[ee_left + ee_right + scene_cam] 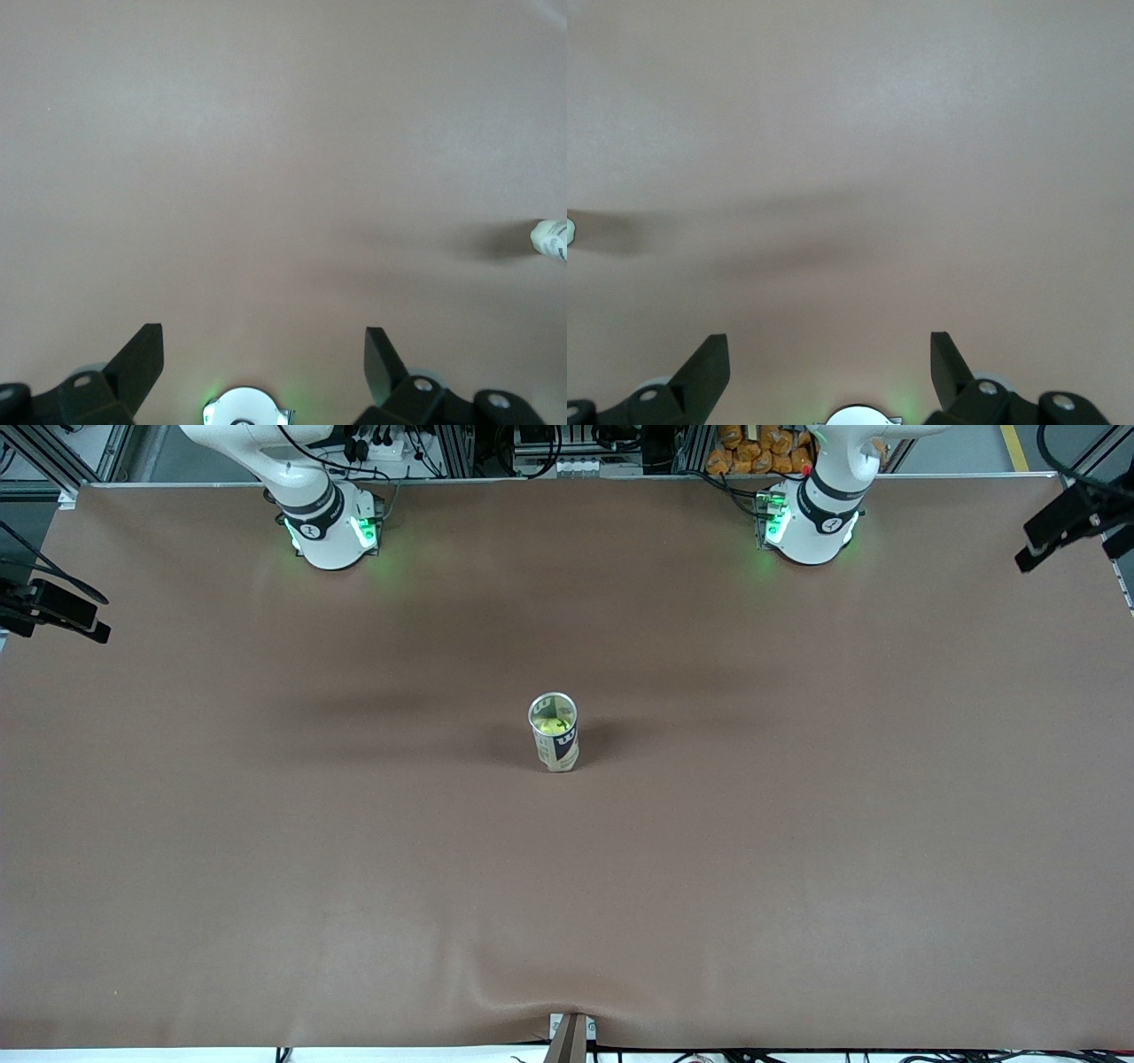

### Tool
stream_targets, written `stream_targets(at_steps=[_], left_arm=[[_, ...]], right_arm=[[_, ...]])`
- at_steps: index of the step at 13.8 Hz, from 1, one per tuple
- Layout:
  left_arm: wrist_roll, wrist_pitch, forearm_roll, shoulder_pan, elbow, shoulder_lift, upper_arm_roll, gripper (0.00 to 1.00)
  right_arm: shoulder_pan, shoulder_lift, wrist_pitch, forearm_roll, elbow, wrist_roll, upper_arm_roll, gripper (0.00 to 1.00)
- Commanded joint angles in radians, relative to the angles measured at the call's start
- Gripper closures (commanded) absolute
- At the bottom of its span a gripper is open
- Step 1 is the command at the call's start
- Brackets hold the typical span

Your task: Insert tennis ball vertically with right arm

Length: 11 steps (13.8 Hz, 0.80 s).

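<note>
On the table: one can (554, 742), one tennis ball (555, 726), two arms.
Can: it stands upright near the middle of the brown table (266, 850), with the open top up.
Tennis ball: one yellow ball, inside the can, seen through the open top.
Right arm (321, 518): its base and gripper show in the front view; the arm waits.
Right gripper (830, 354): high over bare table, two fingers (709, 367) wide apart, nothing between them.
Left arm (815, 518): moving, base and gripper in view.
Left gripper (264, 350): over bare table, fingers (383, 363) wide apart, holding nothing; the can (551, 239) shows at the edge of its view.
</note>
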Motion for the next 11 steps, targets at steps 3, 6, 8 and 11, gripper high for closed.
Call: stream_targets(at_steps=[3,6,8,11], left_arm=[[0.009,0.027,-0.014,0.0,-0.015,0.03,-0.003,0.0],[0.007,0.031,-0.025,0.0,-0.044,0.025,-0.004,0.0],[0.006,0.123,-0.025,0.002,-0.15,-0.016,-0.006,0.0],[-0.02,0.162,-0.028,0.008,-0.215,-0.054,-0.032,0.0]], right_arm=[[-0.007,0.001,-0.024,0.015,0.013,0.001,-0.006,0.0],[-0.007,0.001,-0.024,0.015,0.013,0.003,-0.007,0.0],[-0.007,0.001,-0.024,0.015,0.013,0.003,-0.006,0.0],[-0.007,0.001,-0.023,0.015,0.013,0.003,-0.004,0.0]])
